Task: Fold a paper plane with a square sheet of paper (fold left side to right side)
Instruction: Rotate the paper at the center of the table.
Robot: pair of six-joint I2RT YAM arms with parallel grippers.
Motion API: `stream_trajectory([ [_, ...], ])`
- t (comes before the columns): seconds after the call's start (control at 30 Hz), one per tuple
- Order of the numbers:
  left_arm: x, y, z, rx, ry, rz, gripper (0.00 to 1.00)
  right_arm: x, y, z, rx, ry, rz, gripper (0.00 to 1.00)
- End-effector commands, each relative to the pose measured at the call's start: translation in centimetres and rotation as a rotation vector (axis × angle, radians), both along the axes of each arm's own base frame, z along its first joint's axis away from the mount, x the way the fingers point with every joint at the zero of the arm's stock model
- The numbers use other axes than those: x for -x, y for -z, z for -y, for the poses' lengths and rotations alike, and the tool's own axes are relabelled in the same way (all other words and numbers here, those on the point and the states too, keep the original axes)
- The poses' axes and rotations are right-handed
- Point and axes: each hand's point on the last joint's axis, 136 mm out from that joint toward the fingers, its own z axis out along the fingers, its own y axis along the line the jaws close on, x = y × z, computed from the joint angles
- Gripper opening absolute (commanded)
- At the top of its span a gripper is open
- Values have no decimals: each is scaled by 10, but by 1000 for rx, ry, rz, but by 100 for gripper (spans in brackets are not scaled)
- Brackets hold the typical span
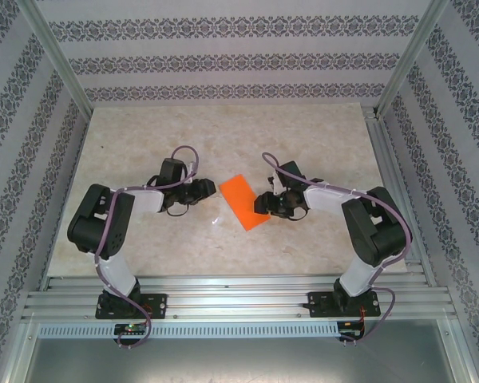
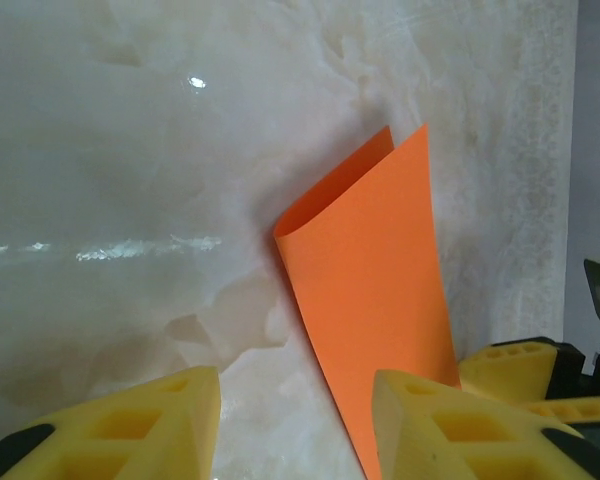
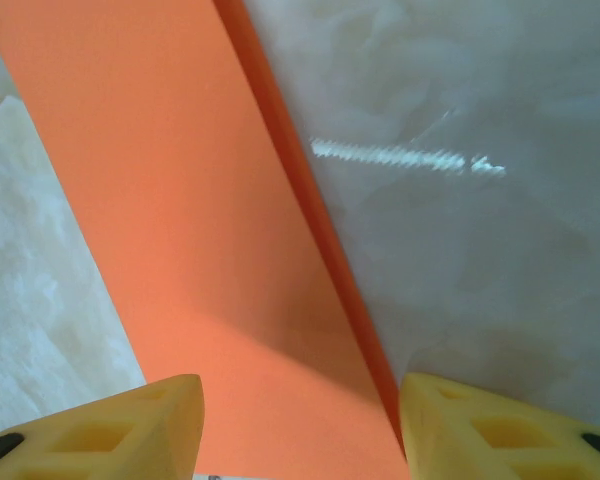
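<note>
Orange sheet of paper lies near the middle of the bench, between the two hands. It is bent over on itself, so it looks like a long strip and not a square. I think the side-to-side fold is made but not pressed down yet. In the left wrist view the folded edge is round and puffy, and two layers stand a little apart at the upper tip.

From above, the long way of the strip runs from the upper left toward the lower right of the frame. Its lower right end is by the right hand.

The left hand is part open, low over the bench. One of its yellow fingers is over bare bench and the other is in front of the strip's near end. I cannot tell if that finger touches the paper. I think it waits there so it can push the puffy edge flat.

The right hand is part open too. The strip runs down between its two fingers, from the upper left of its frame to the bottom middle. It pinches nothing. I think it sits there to keep the paper from sliding when the crease gets pressed.
</note>
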Motion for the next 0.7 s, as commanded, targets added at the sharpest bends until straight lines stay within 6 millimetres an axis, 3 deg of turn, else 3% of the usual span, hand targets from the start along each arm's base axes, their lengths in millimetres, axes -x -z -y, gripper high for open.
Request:
stream_trajectory([
  [0.0, -15, -9, 7, 19, 8, 39, 44, 28, 1, -14, -18, -15, -64, 54],
  [0.23, -29, -18, 3, -56, 17, 65, 47, 44, -17, -53, -109, -50, -53, 55],
  [0.37, -27, -36, 2, -82, 50, 121, 47, 35, -30, -48, -140, -23, -27, 55],
  [0.5, -3, -50, 4, -144, 133, 209, 47, 25, -36, -21, -134, 38, -18, 55],
  [0.67, 42, -61, 22, -142, 241, 344, 49, 32, -29, -20, -178, 61, -93, 54],
])
